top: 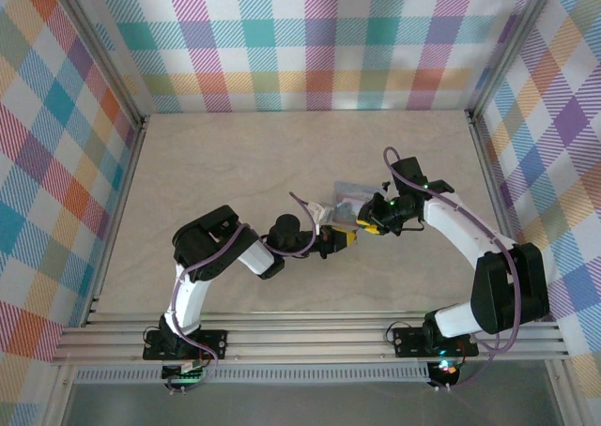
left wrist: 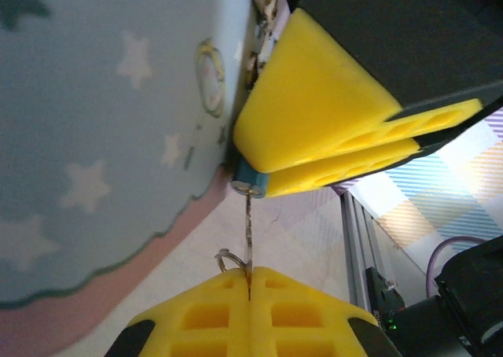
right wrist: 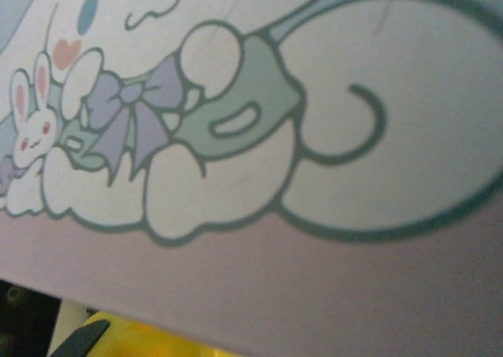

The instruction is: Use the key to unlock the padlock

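Note:
The box (top: 346, 199) is a pale blue-grey block near the table's middle. In the left wrist view the box's starred face (left wrist: 102, 137) is at the left, and in the right wrist view its cartoon-rabbit face (right wrist: 259, 137) is very close. My right gripper (top: 363, 226) is shut on the padlock, with its yellow fingers (left wrist: 330, 113) clamped at the blue lock cylinder (left wrist: 251, 185). My left gripper (left wrist: 250, 274) is shut on the key (left wrist: 249, 231). The thin blade points sideways with its tip at the cylinder's face. The key's small ring (left wrist: 226, 259) sticks out beside the fingertips.
Both arms meet over the beige tabletop (top: 235, 163), inside plaid-patterned walls (top: 310, 41). An aluminium rail (top: 310, 337) runs along the near edge. Purple cables (top: 305, 210) loop off both arms.

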